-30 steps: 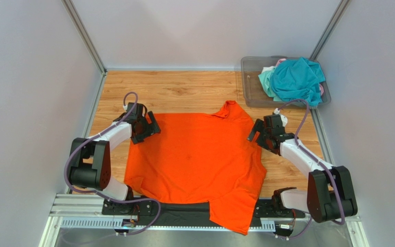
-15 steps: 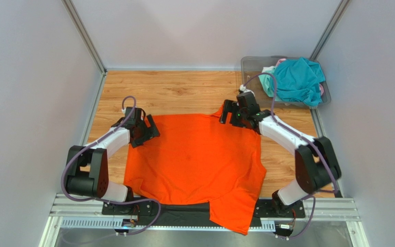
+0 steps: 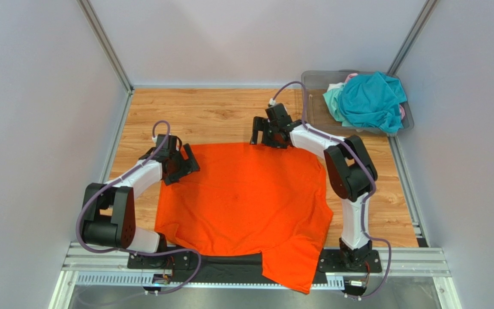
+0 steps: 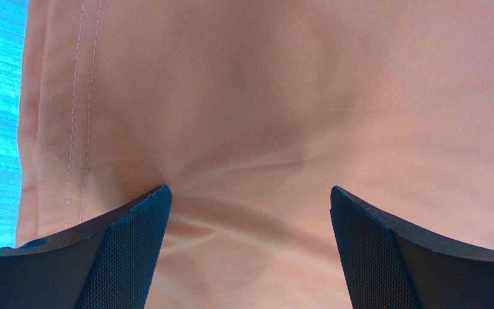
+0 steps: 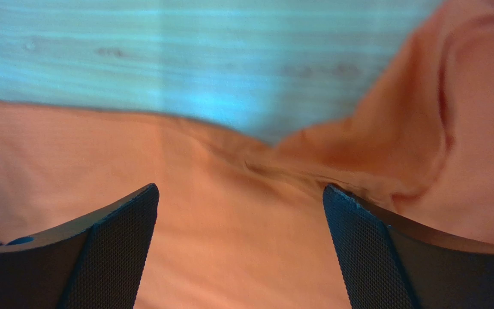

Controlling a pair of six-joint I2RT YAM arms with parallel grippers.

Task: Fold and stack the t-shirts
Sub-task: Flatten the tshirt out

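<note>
A bright orange t-shirt (image 3: 249, 199) lies spread on the wooden table, and its near corner hangs over the front rail. My left gripper (image 3: 187, 161) is open over the shirt's far left corner. In the left wrist view the gripper (image 4: 249, 193) has fabric (image 4: 282, 96) and a stitched hem (image 4: 79, 96) under its spread fingers. My right gripper (image 3: 266, 138) is open at the shirt's far edge. In the right wrist view the gripper (image 5: 240, 190) sits just over the cloth, beside a bunched fold (image 5: 436, 129). Neither holds anything. A teal t-shirt (image 3: 372, 100) lies heaped on pale mint (image 3: 332, 100) and pink (image 3: 351, 77) ones.
The heaped shirts fill a clear grey plastic bin (image 3: 313, 106) at the table's far right corner. Grey walls with metal posts close in the table on three sides. Bare wood (image 3: 204, 112) shows beyond the orange shirt and along its right side (image 3: 385, 206).
My right arm has swung from the shirt's right edge, far and leftward, to its far edge near the bunched fold. The left arm has barely moved. Both grippers stayed open.
</note>
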